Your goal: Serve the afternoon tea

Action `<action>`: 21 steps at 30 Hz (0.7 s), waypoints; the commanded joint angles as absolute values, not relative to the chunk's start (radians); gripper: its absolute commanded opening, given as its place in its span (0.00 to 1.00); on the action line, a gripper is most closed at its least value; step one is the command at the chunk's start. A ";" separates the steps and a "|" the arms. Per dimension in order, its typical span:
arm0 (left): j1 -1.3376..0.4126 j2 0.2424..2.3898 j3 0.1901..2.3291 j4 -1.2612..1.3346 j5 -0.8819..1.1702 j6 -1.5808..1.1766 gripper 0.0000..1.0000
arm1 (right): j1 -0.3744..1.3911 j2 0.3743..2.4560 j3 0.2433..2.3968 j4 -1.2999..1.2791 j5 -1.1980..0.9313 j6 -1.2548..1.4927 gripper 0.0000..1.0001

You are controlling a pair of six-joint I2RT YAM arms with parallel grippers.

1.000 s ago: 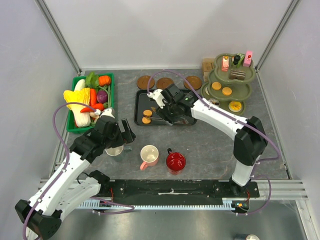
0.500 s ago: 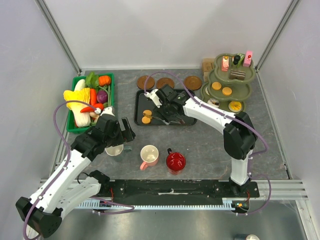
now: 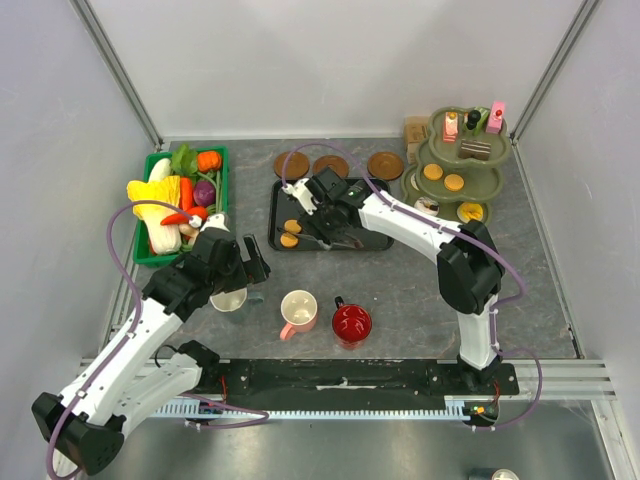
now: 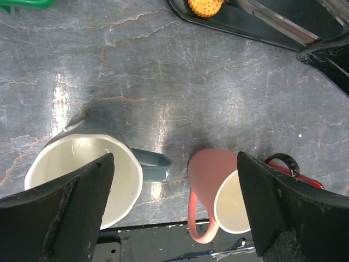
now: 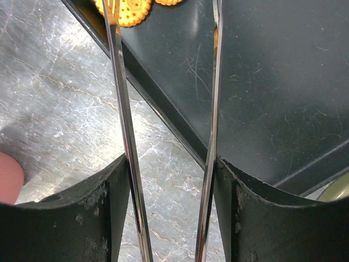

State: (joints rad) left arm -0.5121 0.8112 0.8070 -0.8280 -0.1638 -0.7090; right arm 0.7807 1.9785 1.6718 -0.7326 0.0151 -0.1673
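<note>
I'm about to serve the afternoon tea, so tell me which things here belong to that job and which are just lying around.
For the tea: orange biscuits, black tray, pink mug, red mug, whitish mug, cakes on the tiered stand, metal tongs as the serving tool.
Lying about: toy vegetables in the green crate.
</note>
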 commanded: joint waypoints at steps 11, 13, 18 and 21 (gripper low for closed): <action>-0.511 0.804 0.836 -0.785 -0.204 -0.701 0.99 | 0.782 2.011 1.746 -0.770 0.196 -0.101 0.64; -0.511 0.798 0.836 -0.785 -0.204 -0.700 0.99 | 0.781 2.023 1.769 -0.779 0.213 -0.092 0.64; -0.509 0.785 0.831 -0.785 -0.202 -0.696 0.99 | 0.770 2.039 1.792 -0.799 0.258 -0.064 0.63; -0.509 0.788 0.831 -0.785 -0.201 -0.698 0.99 | 0.762 2.036 1.789 -0.801 0.233 -0.058 0.61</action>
